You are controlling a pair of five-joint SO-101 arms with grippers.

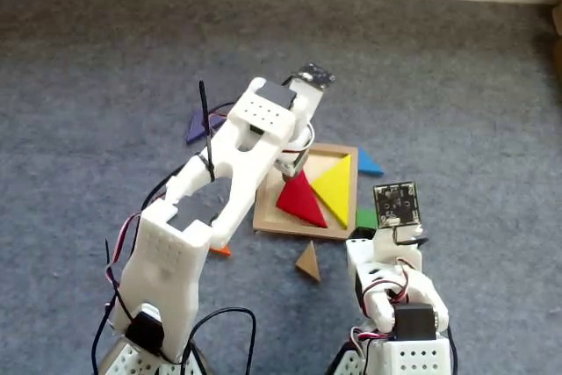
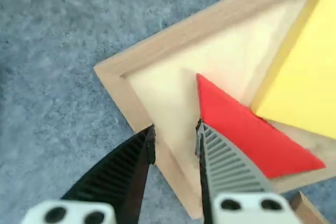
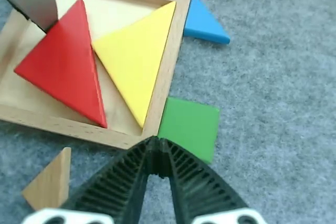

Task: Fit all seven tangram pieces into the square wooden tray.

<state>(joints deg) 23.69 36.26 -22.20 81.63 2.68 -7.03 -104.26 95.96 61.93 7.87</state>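
Soft, even light falls from above. Shadows under the left arm (image 1: 219,173) and along the tray (image 3: 171,51) lie faint and diffuse on the carpet (image 1: 88,85). The yellow triangle (image 2: 304,77) glows brightest.

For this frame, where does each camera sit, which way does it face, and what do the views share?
High view: fixed above, facing down at the table; left arm over the wooden tray, right arm folded back.
Left wrist view: wrist-mounted, facing down at the tray's corner and red triangle; its open left gripper shows.
Right wrist view: wrist-mounted, facing down at tray, green square; its shut right gripper shows.
Shared: all three show tray, red triangle, yellow triangle.
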